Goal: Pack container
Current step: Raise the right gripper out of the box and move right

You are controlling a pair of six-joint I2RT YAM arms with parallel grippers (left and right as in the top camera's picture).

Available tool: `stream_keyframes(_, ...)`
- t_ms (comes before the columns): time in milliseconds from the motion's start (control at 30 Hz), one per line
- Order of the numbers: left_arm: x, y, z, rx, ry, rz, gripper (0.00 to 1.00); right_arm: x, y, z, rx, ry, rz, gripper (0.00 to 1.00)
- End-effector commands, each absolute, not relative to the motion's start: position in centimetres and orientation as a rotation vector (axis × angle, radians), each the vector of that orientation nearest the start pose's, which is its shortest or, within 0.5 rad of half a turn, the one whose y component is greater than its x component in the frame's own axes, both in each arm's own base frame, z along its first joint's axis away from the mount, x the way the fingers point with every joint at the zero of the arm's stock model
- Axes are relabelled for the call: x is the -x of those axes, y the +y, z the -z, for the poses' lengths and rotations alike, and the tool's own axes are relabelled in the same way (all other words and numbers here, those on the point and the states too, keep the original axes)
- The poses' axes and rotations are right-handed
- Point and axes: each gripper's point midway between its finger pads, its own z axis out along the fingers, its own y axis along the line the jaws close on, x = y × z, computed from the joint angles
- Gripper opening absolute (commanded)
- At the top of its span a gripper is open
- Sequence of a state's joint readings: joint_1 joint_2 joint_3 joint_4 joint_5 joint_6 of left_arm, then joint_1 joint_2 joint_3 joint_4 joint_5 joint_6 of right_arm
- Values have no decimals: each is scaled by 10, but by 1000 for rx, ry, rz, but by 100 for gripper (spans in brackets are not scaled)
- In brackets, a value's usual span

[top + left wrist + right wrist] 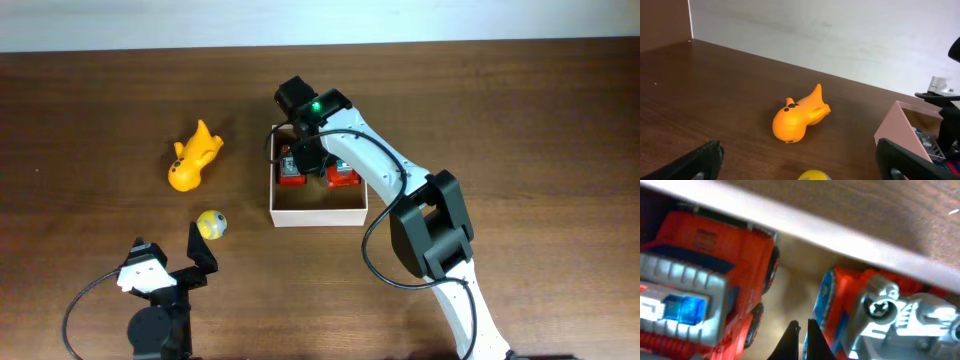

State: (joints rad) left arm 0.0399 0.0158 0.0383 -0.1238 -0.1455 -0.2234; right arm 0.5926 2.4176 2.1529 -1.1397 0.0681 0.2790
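Two toys occupy the container (pixel 318 216): a red truck (pixel 291 167) and a second red truck (pixel 342 177), side by side against the far wall.

Overhead view: the container is a square, shallow, open-topped box with thin white walls and a tan floor. It stands near the centre of the dark wood-grain bench (pixel 90 110). The near half of its floor is bare. The right arm (pixel 375 160) reaches over the far wall, and the right jaws are down between the trucks. An orange, rounded, glossy toy animal (pixel 193 158) lies well apart on the container's left. A small yellow ball (pixel 211 224) lies nearer, off the front-left corner. The left jaws stand wide near the front edge, just short of the ball, with open bench on every side.

Left wrist view: both black fingers (pixel 695 162) frame the picture at full spread, with nothing between them but bench and the top of the ball. The orange toy lies on its side ahead. One corner of the container shows at the right edge, its wall thin and flat.

Right wrist view: the fingertips (pixel 789 347) are narrow, almost touching, and hold nothing. They point at the tan strip of floor between the two trucks, which are hard red plastic with grey and blue parts. A screw head shows on one truck. The white wall runs across just beyond them.
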Motion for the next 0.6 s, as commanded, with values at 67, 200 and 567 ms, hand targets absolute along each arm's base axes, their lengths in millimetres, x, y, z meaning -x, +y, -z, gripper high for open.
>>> stream_keyframes(67,-241,34,-157,309,1641,5,99,-433,267,-33,464,2920,72,4)
stream_keyframes(200,-241,34,-157,309,1641,5,99,-434,262,-33,460,2913,115,4)
stream_keyframes(567,-241,34,-157,309,1641,5,99,-439,245,-33,425,2926,163,4)
